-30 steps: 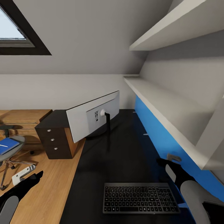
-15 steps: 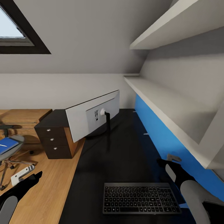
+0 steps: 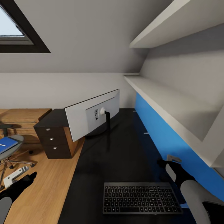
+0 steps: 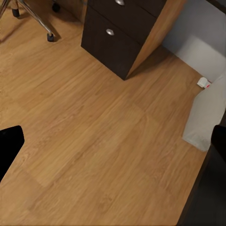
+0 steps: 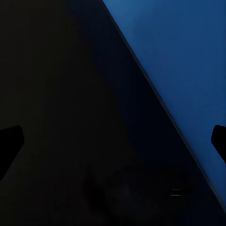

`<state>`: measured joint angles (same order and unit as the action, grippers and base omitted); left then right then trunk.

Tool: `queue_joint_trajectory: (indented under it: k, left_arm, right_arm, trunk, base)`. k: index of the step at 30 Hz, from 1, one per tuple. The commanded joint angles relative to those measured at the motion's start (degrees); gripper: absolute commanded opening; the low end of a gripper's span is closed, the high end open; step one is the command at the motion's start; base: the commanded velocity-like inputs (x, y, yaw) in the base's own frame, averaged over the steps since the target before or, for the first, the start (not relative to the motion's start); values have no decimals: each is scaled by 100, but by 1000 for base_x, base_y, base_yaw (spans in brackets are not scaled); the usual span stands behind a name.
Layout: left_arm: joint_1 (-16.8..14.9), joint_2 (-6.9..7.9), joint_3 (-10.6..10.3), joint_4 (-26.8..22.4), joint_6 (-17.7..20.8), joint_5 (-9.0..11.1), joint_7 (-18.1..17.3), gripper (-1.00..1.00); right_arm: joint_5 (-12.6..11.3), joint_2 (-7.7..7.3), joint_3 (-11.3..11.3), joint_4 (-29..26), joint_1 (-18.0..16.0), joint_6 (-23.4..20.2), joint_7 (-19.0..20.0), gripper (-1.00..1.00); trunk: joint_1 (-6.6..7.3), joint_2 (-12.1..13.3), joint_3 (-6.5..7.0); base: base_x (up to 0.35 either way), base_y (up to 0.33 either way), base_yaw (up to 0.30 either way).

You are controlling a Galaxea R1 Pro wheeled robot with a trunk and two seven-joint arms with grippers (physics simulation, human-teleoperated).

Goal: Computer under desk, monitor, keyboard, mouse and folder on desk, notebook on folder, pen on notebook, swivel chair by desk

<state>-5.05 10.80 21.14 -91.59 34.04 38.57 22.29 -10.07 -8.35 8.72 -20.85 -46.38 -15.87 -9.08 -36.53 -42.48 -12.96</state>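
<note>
The monitor [image 3: 93, 116] stands on the dark desk [image 3: 124, 155], its grey back facing me. Near the desk's front edge lies the black keyboard [image 3: 141, 197]. At far left the swivel chair [image 3: 11, 152] stands on the wood floor, carrying the blue folder [image 3: 6, 144] with a thin white thing on top. My left gripper [image 3: 29, 178] hangs open over the floor left of the desk; the left wrist view has its fingertips [image 4: 9, 146] wide apart. My right gripper [image 3: 163, 162] hovers open above the desk's right side, by the blue wall panel [image 5: 179, 61].
A dark drawer unit [image 3: 54, 137] stands beside the desk's left end, also seen from the left wrist [image 4: 125, 33]. A white flat piece in view near the chair is part of my left gripper. White shelves [image 3: 168, 102] overhang the desk on the right.
The view has drifted a little, shifting the chair and drawers leftward in the picture. My left arm has sunk lower and further toward the picture's corner. The right arm holds still.
</note>
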Motion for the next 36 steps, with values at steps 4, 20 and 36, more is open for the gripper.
queue_joint_trajectory:
  k: [4, 20, 36]
  left_arm:
    - [-4, 1, 26, -5, 23, 63, 48, 100]
    - [-4, -8, 126, 9, 24, 72, 47, 100]
    - [-4, -16, 191, 9, 24, 70, 48, 100]
  right_arm:
    - [-72, -13, 5, -14, -3, -29, -32, 100]
    - [-463, -48, 23, -7, -3, -30, -81, 100]
    - [-705, -73, 51, -7, -3, -263, -371, 100]
  trunk:
    - [-90, -169, -81]
    - [-441, -811, -369]
    - [-793, -1453, -656]
  base:
    - [0, 0, 0]
    - [0, 0, 0]
    - [0, 0, 0]
